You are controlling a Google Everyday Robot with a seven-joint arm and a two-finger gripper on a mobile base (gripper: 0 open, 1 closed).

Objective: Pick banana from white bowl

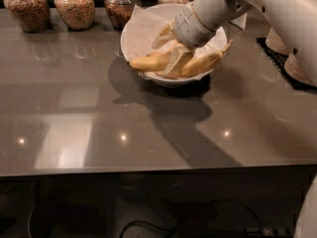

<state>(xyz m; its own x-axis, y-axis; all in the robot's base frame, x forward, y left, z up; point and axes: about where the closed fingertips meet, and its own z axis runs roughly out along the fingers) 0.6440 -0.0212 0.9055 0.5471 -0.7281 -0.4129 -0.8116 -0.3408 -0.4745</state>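
The white bowl (132,36), lined with crinkled paper, stands at the back middle of the grey counter. The curved yellow banana (144,62) lies in it, its stem half shading to orange under my gripper. A straighter banana (203,63) with a thin pointed stem lies beside it on the right. My gripper (169,49) reaches down into the bowl from the upper right. It is open, one finger (164,35) behind the curved banana and the other (174,63) in front of it. The banana rests in the bowl.
Several glass jars of grains (74,6) line the back edge left of the bowl. Stacked cream bowls (297,66) on a black mat stand at the right. My white arm (277,9) crosses the upper right.
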